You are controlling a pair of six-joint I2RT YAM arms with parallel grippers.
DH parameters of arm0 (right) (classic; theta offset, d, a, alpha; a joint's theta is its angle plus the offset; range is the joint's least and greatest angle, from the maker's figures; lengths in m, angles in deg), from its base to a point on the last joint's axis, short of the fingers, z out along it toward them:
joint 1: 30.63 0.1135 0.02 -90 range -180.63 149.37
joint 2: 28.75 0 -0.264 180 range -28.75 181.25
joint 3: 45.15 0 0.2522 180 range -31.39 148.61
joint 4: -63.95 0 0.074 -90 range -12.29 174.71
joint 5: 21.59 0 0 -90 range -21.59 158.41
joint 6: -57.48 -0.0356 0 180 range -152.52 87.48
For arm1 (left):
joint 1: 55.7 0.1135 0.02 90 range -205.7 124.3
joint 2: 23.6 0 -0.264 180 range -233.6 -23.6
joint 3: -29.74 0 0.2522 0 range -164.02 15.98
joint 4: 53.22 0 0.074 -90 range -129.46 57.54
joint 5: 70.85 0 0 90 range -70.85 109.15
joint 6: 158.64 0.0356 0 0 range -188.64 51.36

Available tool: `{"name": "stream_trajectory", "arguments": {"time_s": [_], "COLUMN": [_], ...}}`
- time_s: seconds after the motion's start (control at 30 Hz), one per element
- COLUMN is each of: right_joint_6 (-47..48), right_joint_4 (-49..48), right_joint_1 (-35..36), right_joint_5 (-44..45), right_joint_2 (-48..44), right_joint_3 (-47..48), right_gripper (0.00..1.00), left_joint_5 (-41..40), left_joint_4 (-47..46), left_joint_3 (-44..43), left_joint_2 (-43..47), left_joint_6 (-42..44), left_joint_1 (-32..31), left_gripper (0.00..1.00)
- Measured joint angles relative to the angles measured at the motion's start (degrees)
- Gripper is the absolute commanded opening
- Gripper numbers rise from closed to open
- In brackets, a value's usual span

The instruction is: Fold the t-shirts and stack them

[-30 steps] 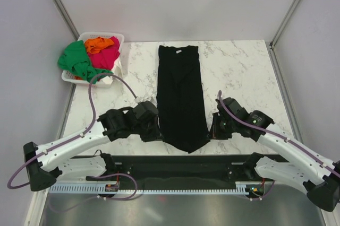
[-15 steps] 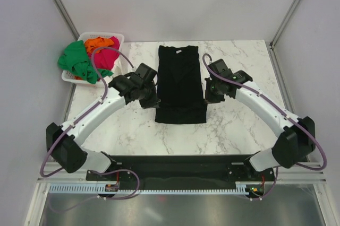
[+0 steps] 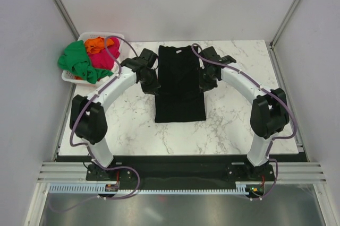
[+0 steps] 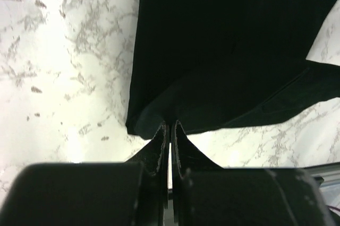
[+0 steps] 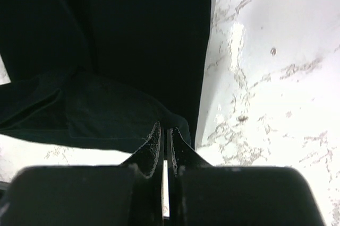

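Overhead view first: the black t-shirt (image 3: 179,93) lies in the middle of the marble table (image 3: 234,114), a narrow upright strip with a squared lower edge. Both arms arch over the table to its upper half. The left gripper (image 3: 154,88) sits at the shirt's left edge and the right gripper (image 3: 203,81) at its right edge, level with each other. At the upper left of the frame a white basket (image 3: 119,37) holds a green t-shirt (image 3: 74,61) spilling over its left rim, an orange t-shirt (image 3: 95,43) and a pink-red t-shirt (image 3: 103,56).

Left wrist view: the left gripper (image 4: 169,130) has its fingers pressed almost together, pinching a corner of black t-shirt (image 4: 223,40). The cloth spreads up and to the right, and pale table (image 4: 64,77) fills the left side.

Right wrist view: the right gripper (image 5: 163,133) is likewise pinched tight on a fold of the black t-shirt (image 5: 138,35). Cloth fills the upper left, and bright table (image 5: 276,77) fills the right.
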Motion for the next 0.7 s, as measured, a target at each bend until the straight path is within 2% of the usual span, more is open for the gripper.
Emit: {"name": "stream_trajectory", "arguments": {"time_s": [0.2, 0.27, 0.3, 0.33, 0.37, 0.4, 0.43, 0.47, 0.57, 0.63, 0.7], "right_joint_6": [0.57, 0.52, 0.48, 0.31, 0.00, -0.52, -1.11, -1.46, -2.40, -2.64, -2.67], "right_joint_4": [-0.87, -1.18, -1.14, -1.16, -0.87, -0.70, -0.70, -0.59, 0.90, 1.51, 1.53], "right_joint_1": [-1.88, -2.43, -2.71, -3.08, -3.50, -4.04, -4.70, -5.49, -8.07, -9.53, -10.82], "right_joint_5": [-1.27, -1.51, -1.68, -1.99, -2.38, -2.78, -3.30, -3.74, -5.05, -5.29, -5.22], "right_joint_2": [6.49, 8.81, 10.23, 11.74, 13.51, 15.19, 17.09, 18.88, 23.28, 24.15, 22.67], "right_joint_3": [3.58, 4.50, 5.31, 6.27, 7.72, 9.29, 11.21, 13.22, 20.26, 23.67, 24.55], "right_gripper": [0.00, 0.00, 0.08, 0.21, 0.38, 0.72, 0.79, 0.81, 0.85, 0.86, 0.86], "left_joint_5": [1.27, 2.25, 2.84, 3.43, 4.50, 5.73, 6.88, 8.09, 9.99, 10.47, 10.08], "left_joint_4": [-0.39, -0.33, -0.22, -0.35, 0.02, 0.11, 1.40, 2.67, 6.45, 7.72, 9.57], "left_joint_3": [-5.81, -8.46, -10.14, -11.56, -13.86, -16.39, -20.06, -24.94, -39.43, -44.39, -44.52], "left_joint_2": [-8.63, -12.02, -14.08, -15.67, -18.03, -20.52, -23.47, -26.86, -35.91, -38.25, -37.24], "left_joint_6": [2.95, 3.96, 4.52, 4.92, 5.68, 6.47, 7.17, 7.78, 9.29, 9.99, 10.38], "left_joint_1": [2.62, 3.52, 3.98, 4.35, 5.03, 5.68, 6.49, 7.32, 9.88, 11.21, 12.52], "left_gripper": [0.02, 0.06, 0.09, 0.12, 0.22, 0.28, 0.32, 0.37, 0.44, 0.46, 0.46]}}
